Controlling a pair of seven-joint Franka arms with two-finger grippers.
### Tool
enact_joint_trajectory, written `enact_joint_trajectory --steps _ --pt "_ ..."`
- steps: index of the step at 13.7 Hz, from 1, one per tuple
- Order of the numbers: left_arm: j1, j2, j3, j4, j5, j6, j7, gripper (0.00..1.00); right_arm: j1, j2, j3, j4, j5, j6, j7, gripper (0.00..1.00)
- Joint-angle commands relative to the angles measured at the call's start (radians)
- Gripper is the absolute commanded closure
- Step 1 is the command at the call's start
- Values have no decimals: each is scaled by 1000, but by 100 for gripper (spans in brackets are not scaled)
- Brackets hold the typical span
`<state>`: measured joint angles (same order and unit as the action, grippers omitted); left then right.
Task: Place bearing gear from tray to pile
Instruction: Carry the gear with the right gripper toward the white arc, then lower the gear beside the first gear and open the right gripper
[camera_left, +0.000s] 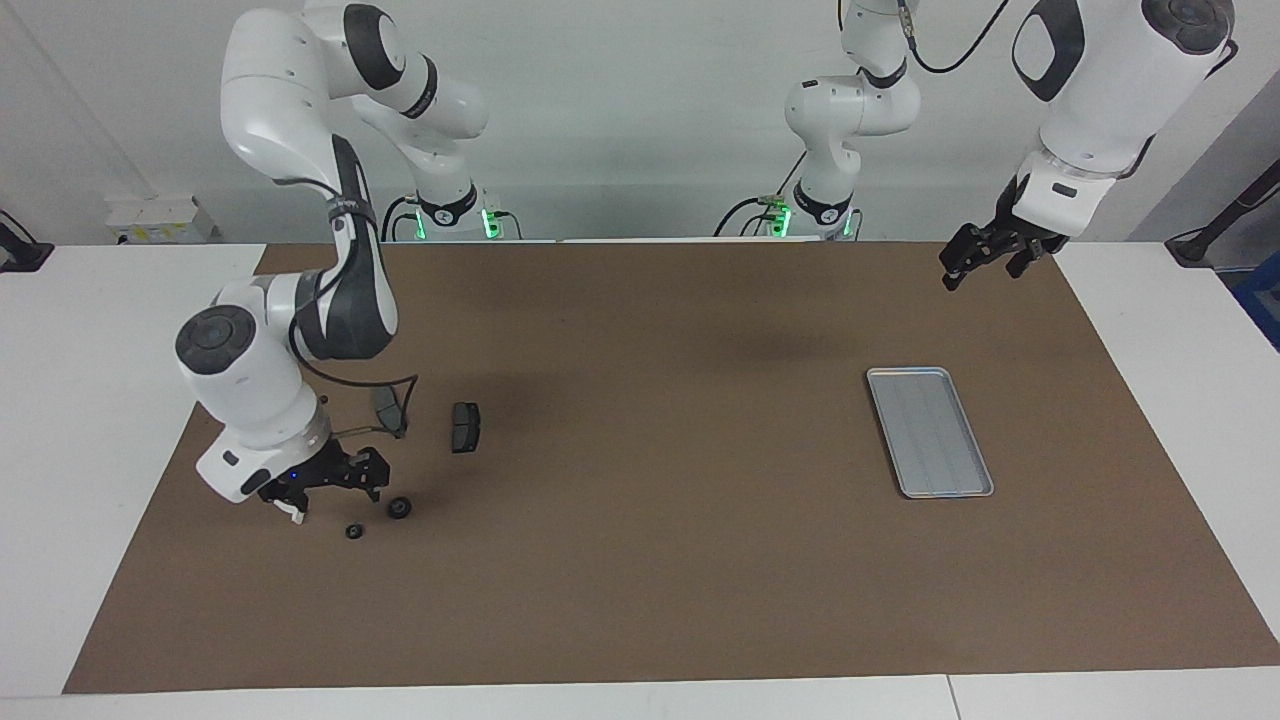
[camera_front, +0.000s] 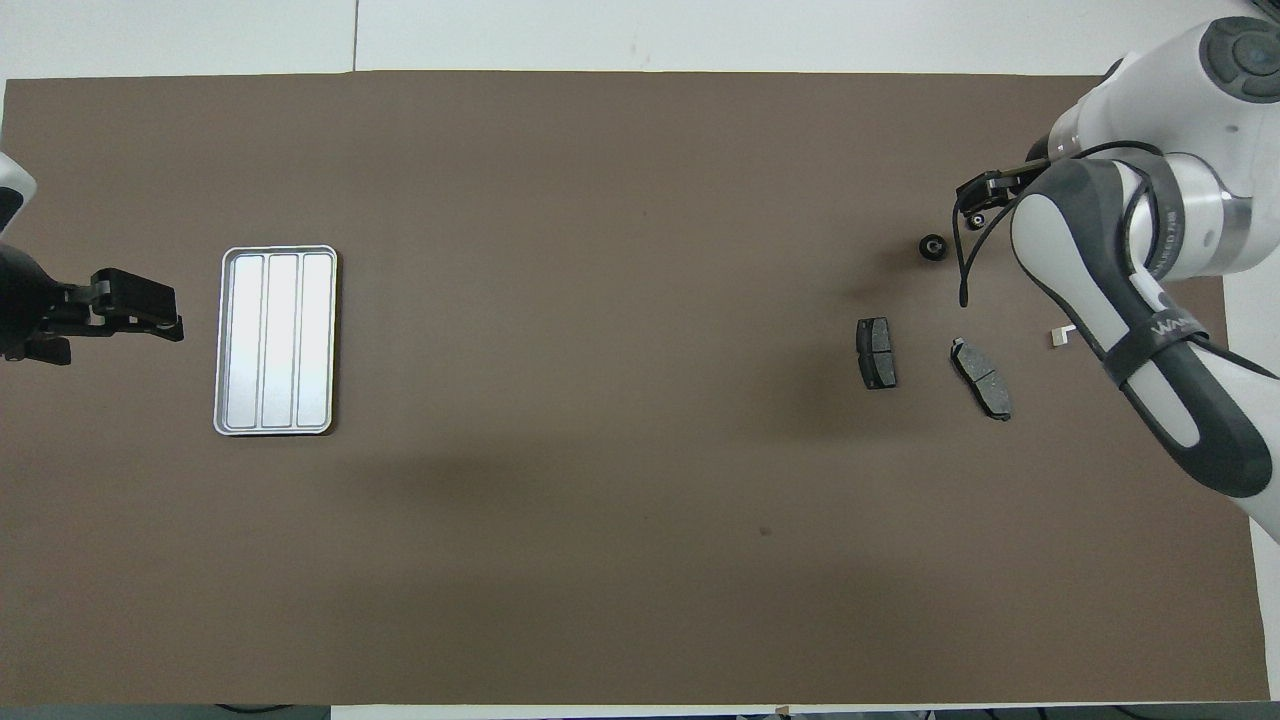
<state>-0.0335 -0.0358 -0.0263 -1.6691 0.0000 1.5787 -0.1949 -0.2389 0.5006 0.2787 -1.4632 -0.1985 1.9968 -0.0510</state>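
Note:
The bearing gear (camera_left: 354, 531) (camera_front: 973, 222), a small black round part, lies loose on the brown mat at the right arm's end. My right gripper (camera_left: 335, 490) (camera_front: 982, 195) hangs just above it, open and holding nothing. Beside it is the pile: a second small black round part (camera_left: 400, 509) (camera_front: 932, 247), two dark brake pads (camera_left: 465, 427) (camera_front: 877, 352) (camera_front: 981, 377) and a white piece (camera_front: 1058, 337), mostly hidden under the right arm. The silver tray (camera_left: 930, 432) (camera_front: 277, 340) lies bare toward the left arm's end. My left gripper (camera_left: 985, 262) (camera_front: 165, 320) waits open in the air beside the tray.
The brown mat (camera_left: 650, 560) covers most of the white table. A black cable (camera_left: 395, 400) loops from the right arm's wrist. The right arm's forearm (camera_front: 1140, 330) reaches over the mat's edge by the pile.

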Motion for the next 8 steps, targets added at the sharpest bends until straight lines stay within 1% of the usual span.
enact_joint_trajectory --steps 1,4,6,8 --pt "6 -21 -4 -15 1 -9 3 0 -5 -118 37 -17 1 -108 -6 0" --pt "6 -21 -4 -15 1 -9 3 0 18 -227 51 -16 2 -208 -7 0" --pt "6 -21 -4 -15 1 -9 3 0 20 -278 59 -16 2 -272 -12 0" --pt "6 -21 -4 -15 1 -9 3 0 21 -310 89 -16 5 -317 -12 0"
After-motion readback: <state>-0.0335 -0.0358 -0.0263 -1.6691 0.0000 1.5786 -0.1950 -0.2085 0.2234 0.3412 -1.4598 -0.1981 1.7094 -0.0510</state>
